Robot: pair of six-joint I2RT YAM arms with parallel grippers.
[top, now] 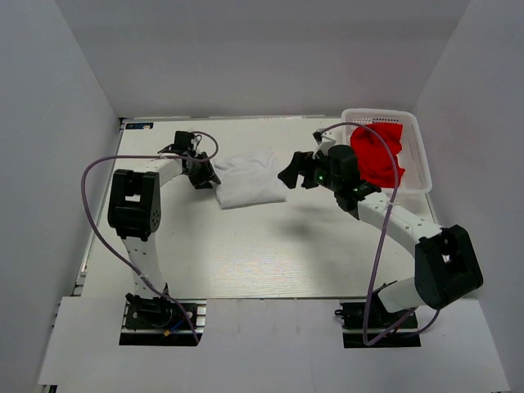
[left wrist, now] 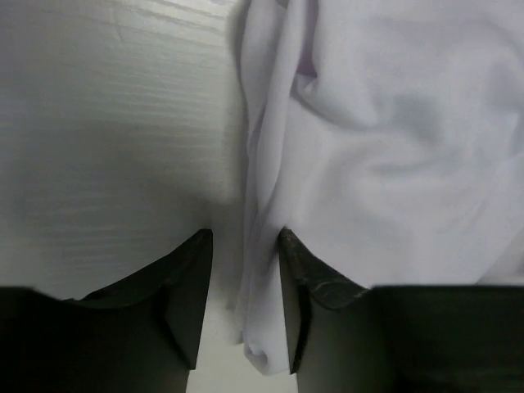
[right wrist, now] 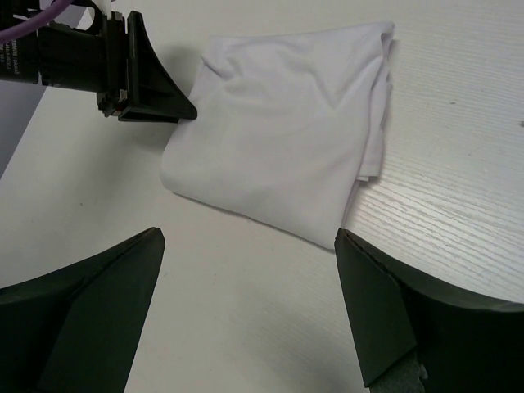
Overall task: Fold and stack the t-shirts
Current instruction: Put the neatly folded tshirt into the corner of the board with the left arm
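The white t-shirt (top: 246, 180) lies folded into a rough rectangle at the table's back middle. My left gripper (top: 209, 176) is low at its left edge. In the left wrist view the jaws (left wrist: 246, 286) stand partly open around a fold of the shirt (left wrist: 393, 123), with a gap on the left side. My right gripper (top: 291, 172) is wide open and empty just right of the shirt. The right wrist view (right wrist: 250, 237) shows the shirt (right wrist: 278, 139) ahead of it and the left gripper (right wrist: 147, 78) beyond. The red t-shirt (top: 375, 151) lies bunched in the basket.
The white lattice basket (top: 420, 155) stands at the back right corner of the table, close behind my right arm. White walls enclose the table on three sides. A purple cable loops along each arm.
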